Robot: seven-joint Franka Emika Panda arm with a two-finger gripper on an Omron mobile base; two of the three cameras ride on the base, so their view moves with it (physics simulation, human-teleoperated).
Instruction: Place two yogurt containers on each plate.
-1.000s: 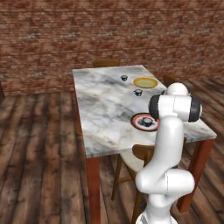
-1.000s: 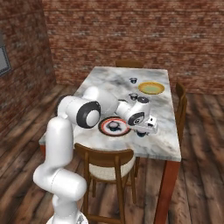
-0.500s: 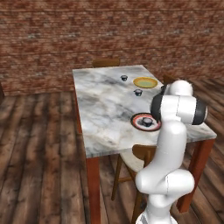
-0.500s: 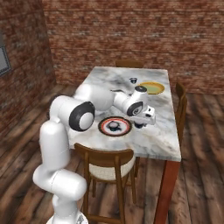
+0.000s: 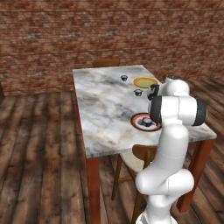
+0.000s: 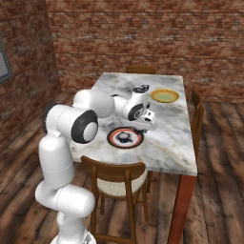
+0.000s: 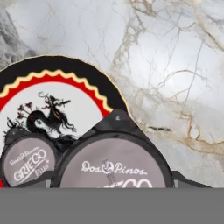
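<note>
- Looking along the claw [image 6: 144, 127] in the hand view, I see a yogurt cup [image 7: 114, 164] right at its tips, seemingly gripped between them.
- That cup hangs over the edge of the red-rimmed plate [image 7: 65, 85], where a second cup [image 7: 28, 161] sits.
- Two more cups [image 5: 138, 92] [image 5: 124, 78] stand on the marble table [image 5: 100, 109], near the yellow plate [image 5: 145, 82].
</note>
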